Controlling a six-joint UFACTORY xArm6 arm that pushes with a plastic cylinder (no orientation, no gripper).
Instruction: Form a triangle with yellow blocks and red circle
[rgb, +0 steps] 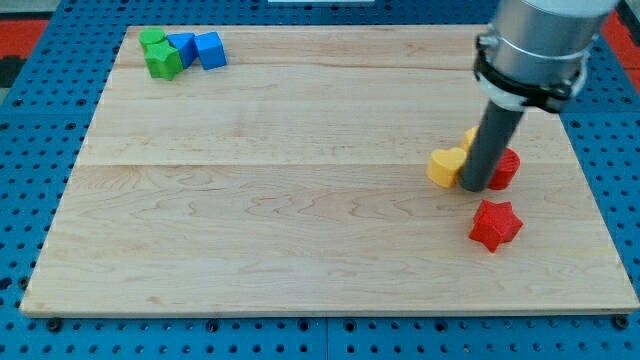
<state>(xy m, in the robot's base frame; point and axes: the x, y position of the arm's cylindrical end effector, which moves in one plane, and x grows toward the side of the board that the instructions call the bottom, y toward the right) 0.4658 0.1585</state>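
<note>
My tip (472, 187), a bare rod with no claw to spread, sits between yellow heart (446, 166) and red circle (505, 168), apparently mid-arrangement; next, nudge the half-hidden second yellow block (470, 136) outward.

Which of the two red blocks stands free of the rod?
The red star, alone toward the view's bottom. The other red block sits partly hidden behind my tip, beside the yellow heart.

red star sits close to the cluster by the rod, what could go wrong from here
My tip sits wedged between the yellow heart and the red circle, so a push may drag both. The red star just below could get knocked. A second yellow block is mostly hidden behind the rod.
</note>
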